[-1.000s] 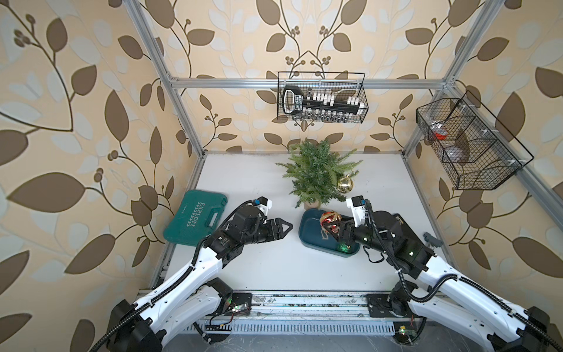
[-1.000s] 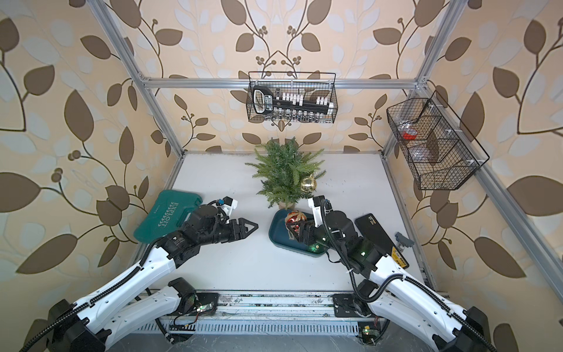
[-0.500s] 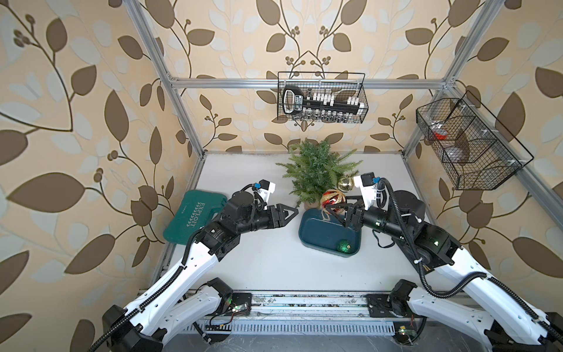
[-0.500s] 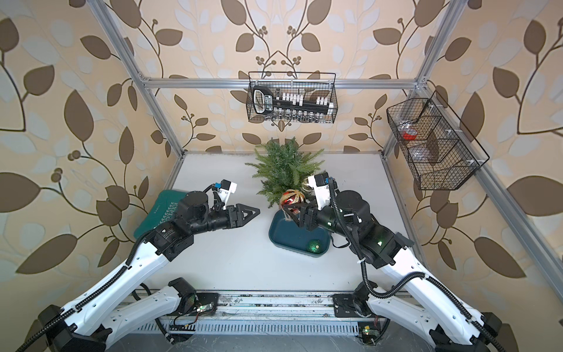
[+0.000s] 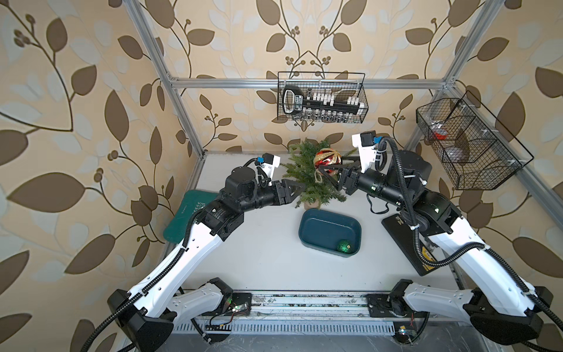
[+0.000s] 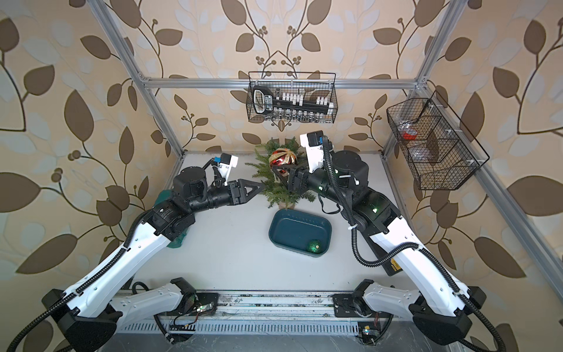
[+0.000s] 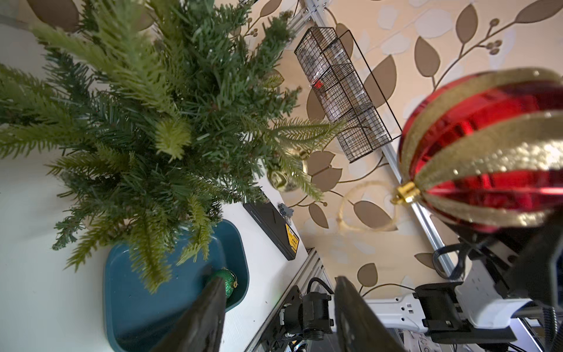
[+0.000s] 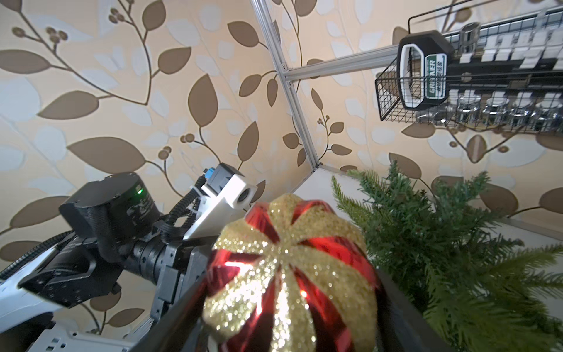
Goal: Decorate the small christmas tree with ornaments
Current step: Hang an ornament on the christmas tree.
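Fingers of your left gripper (image 5: 300,191) stood partly apart, empty, just beside the small christmas tree (image 5: 307,186). Near its crown hung the red ornament (image 5: 328,157), clamped round its body by your right gripper (image 5: 326,170) (likely light, thin-shelled, slick); its dangling string loop (image 5: 318,176) looked the safer place to hold.

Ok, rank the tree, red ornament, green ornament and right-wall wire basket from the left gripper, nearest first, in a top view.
From the left gripper:
1. small christmas tree, at its tips.
2. red ornament, up by the treetop.
3. green ornament, down in the teal tray.
4. wire basket, on the right wall.
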Robot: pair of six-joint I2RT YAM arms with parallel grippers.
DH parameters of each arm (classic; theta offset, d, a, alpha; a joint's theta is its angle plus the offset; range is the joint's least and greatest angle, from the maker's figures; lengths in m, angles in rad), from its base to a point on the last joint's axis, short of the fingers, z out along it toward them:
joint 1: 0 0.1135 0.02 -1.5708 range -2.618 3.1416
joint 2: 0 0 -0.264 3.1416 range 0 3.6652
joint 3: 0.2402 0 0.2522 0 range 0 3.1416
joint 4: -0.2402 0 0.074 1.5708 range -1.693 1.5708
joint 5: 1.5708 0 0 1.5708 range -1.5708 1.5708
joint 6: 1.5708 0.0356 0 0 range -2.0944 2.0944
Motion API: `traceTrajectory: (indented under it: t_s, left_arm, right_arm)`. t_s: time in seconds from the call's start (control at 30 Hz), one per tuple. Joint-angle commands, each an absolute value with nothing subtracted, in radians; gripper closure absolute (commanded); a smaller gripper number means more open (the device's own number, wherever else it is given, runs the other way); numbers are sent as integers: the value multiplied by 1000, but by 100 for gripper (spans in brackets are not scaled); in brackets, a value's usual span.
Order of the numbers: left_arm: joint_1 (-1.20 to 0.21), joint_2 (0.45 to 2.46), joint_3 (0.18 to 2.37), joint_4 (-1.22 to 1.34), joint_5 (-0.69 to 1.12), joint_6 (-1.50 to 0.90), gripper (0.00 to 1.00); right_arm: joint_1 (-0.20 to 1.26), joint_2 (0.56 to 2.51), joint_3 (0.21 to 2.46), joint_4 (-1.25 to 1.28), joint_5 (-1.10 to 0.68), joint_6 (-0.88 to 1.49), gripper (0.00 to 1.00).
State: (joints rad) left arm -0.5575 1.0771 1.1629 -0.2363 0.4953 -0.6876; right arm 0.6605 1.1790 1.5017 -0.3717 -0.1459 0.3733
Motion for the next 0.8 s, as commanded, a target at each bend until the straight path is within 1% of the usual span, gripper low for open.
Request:
traceTrajectory:
  t_s: [0.0, 0.17, 0.37, 0.77]
  left_arm:
    - [-562, 1091, 1217, -224, 491, -648, 42]
    - [-556, 1117, 1235, -222, 479, -646, 42]
    - [-550, 1145, 1256, -217, 482, -642, 41]
    - [-538, 1167, 1253, -199, 477, -642, 37]
  right_arm:
    - [621, 1215, 1545, -344, -157, 364, 39]
    - [577, 1268, 1574, -300, -193, 382, 40]
    - [574, 1325, 1618, -287, -227, 381, 40]
    - [528, 1347, 1595, -252, -194, 396, 40]
